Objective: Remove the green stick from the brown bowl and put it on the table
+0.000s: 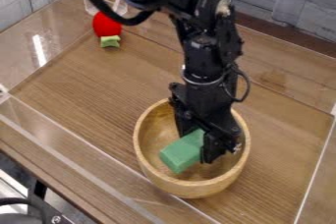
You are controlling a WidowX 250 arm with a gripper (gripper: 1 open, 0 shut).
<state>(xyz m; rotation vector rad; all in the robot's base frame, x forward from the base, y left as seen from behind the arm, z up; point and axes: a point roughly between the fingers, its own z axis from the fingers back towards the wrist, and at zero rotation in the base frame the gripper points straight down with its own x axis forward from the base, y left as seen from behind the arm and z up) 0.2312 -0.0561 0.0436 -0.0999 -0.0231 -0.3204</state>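
Observation:
The brown bowl (153, 156) sits on the table (92, 90) near its front, a thick-walled tan wooden bowl. Inside it is the green stick (182, 152), a flat green block, tilted and low in the bowl. My black gripper (197, 149) points straight down into the bowl, and its fingers (214, 141) close against the block's right side. The jaws stand narrow, shut on the green stick. The far finger is partly hidden behind the block.
A small red toy with a green base (106, 27) stands at the back left of the table. Clear plastic walls (53, 140) edge the tabletop along the front and left. The black arm (197, 31) rises from the bowl toward the upper left.

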